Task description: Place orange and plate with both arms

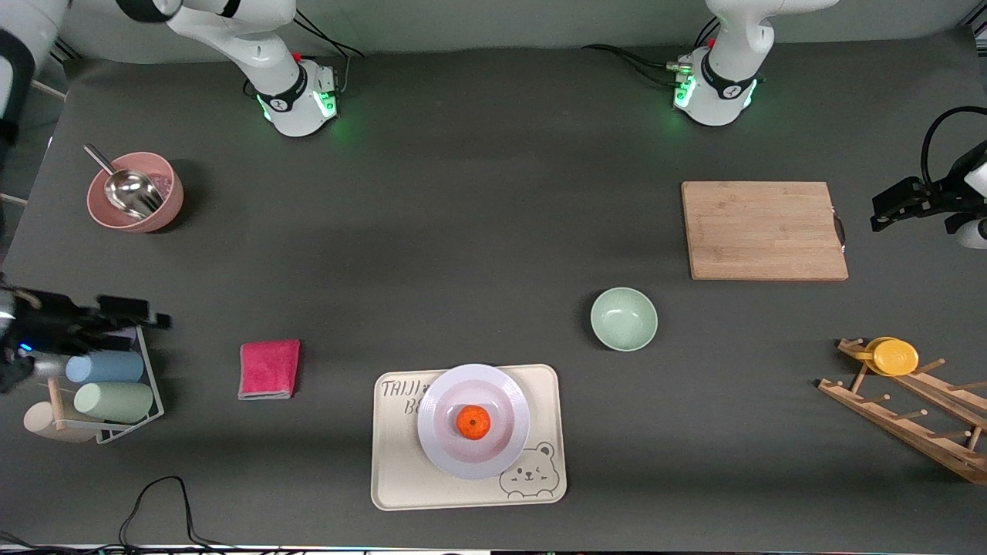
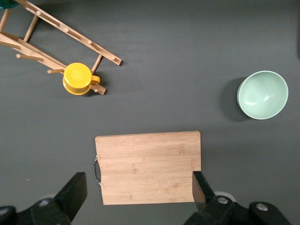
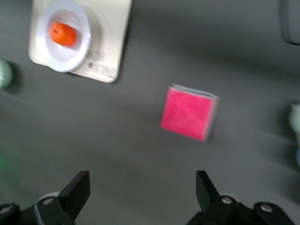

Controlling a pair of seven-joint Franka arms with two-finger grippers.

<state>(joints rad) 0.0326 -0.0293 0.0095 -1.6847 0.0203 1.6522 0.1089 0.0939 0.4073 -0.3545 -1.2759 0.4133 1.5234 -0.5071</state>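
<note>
Dark grey worktop (image 1: 478, 254) under me, and plenty spread across it. Biggest piece is the wooden cutting board (image 1: 763, 230) toward my left arm's end, with the wooden drying rack (image 1: 910, 405) nearer the front camera, a yellow cup (image 1: 894, 357) hung on it. The cream bear tray (image 1: 401, 470) sits at the front edge, and on it is the plate (image 1: 443, 447), overhanging the tray's farther edge. The orange (image 1: 473, 422) lies in the plate's middle. The mint-green bowl (image 1: 624, 318) stands between tray and board, touching neither. Toward my right arm's end: a pink bowl (image 1: 171, 202) with a metal scoop (image 1: 127, 189) in it, a wire rack of cups (image 1: 108, 385), and a folded pink cloth (image 1: 268, 368) beside the tray.

My left claw (image 2: 138, 190) hangs spread wide over the cutting board, holding nothing. My right claw (image 3: 143, 190) is just as wide and empty, over bare worktop near the cloth.
</note>
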